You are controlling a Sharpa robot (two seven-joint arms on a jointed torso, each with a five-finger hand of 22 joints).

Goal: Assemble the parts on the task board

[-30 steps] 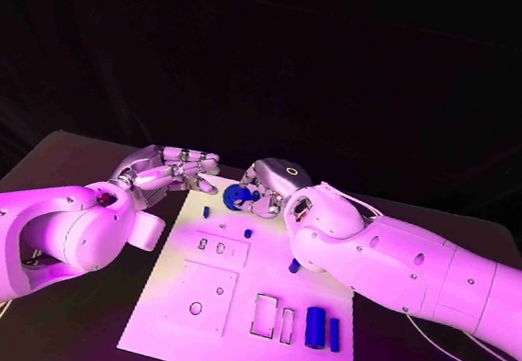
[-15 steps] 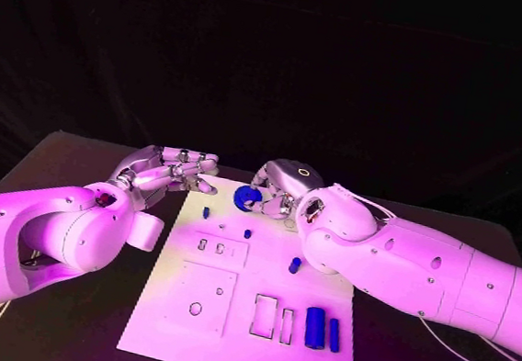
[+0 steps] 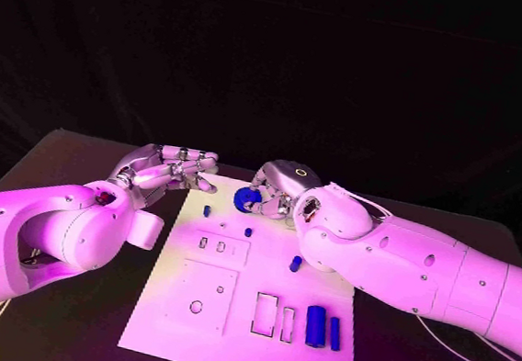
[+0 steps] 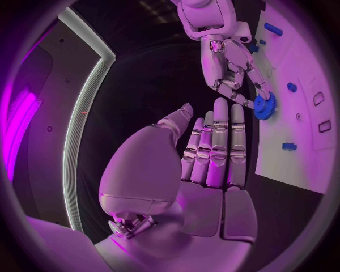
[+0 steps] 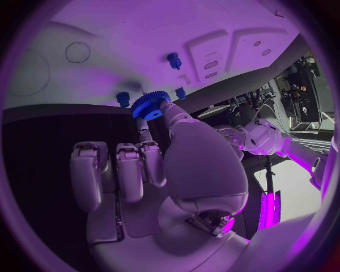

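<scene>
Pinching a small blue gear (image 3: 246, 199) by its toothed rim, the right hand (image 3: 289, 191) holds it at its fingertips above the white board's (image 3: 249, 346) far end. It looks light, rigid and a bit slippery, best gripped across the rim. Just beside it, the left hand (image 3: 169, 169) hovers with fingers loosely extended, holding nothing.

We find no legible text, label, brand, number or sign on the task board (image 3: 251, 328) or its parts.
</scene>
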